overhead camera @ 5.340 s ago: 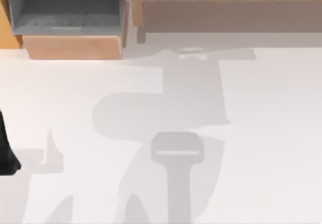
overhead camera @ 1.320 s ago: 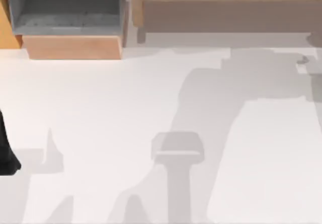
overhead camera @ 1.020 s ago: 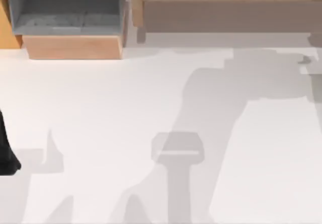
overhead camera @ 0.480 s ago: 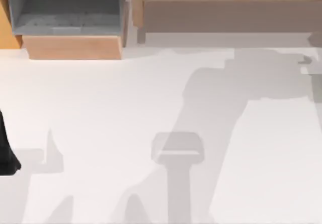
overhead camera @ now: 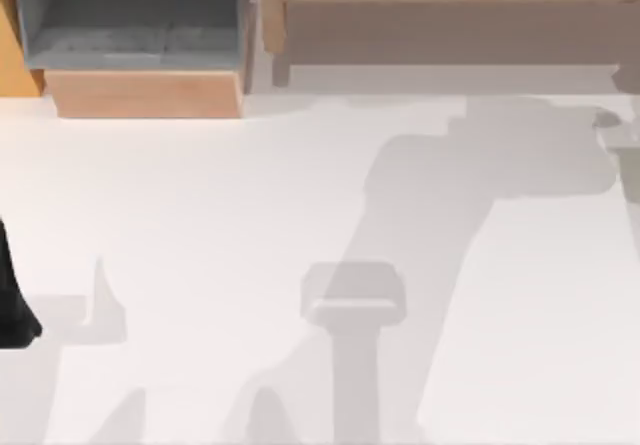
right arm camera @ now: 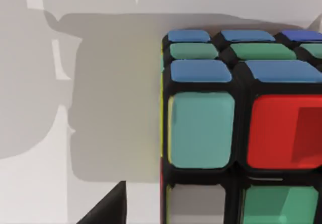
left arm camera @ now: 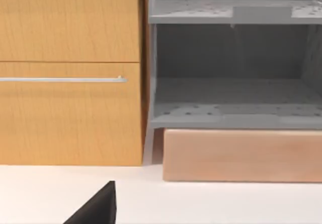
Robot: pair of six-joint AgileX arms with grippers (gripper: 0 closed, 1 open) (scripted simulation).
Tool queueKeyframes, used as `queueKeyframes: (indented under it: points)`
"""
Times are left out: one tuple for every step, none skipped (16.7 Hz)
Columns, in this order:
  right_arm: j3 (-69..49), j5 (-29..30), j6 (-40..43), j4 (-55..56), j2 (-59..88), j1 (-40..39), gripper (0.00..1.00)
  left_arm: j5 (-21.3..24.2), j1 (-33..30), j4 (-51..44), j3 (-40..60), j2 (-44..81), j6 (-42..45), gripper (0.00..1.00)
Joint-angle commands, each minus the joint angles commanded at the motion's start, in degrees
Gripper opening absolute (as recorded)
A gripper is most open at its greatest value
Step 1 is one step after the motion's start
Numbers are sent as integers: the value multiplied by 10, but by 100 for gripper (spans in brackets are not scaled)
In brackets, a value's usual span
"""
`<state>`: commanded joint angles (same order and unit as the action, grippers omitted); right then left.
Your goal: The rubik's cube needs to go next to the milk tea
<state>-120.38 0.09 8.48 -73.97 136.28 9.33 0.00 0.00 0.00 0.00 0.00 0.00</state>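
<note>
**Cube close under the right wrist camera**

The left arm (overhead camera: 14, 310) sat parked at the table's (overhead camera: 200, 215) nine o'clock edge, facing a gray shelf (left arm camera: 231, 98). The rubik's cube (right arm camera: 236, 128) rested on the white table near the right gripper. Whether either gripper's fingers were apart or closed, I cannot tell.

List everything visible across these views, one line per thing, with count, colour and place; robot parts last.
rubik's cube: one, black frame with blue, green, teal and red stickers, on the white surface, close up in the right wrist view.
table: one, white, crossed by grey shadows in the top view.
grey shelf unit: one, grey, open compartments, at the table's far left, on a light wood base.
wooden cabinet: one, orange-brown with a thin metal handle, beside the shelf unit.
wooden ledge: one, brown, along the table's far edge.
left arm: one, black, parked at the table's left edge.
</note>
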Motion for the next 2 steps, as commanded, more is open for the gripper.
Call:
queueKeyframes:
  points:
    - [0,0,0,0,0,0,100,0,0,0,0,0,0,100]
    - [0,0,0,0,0,0,100,0,0,0,0,0,0,100]
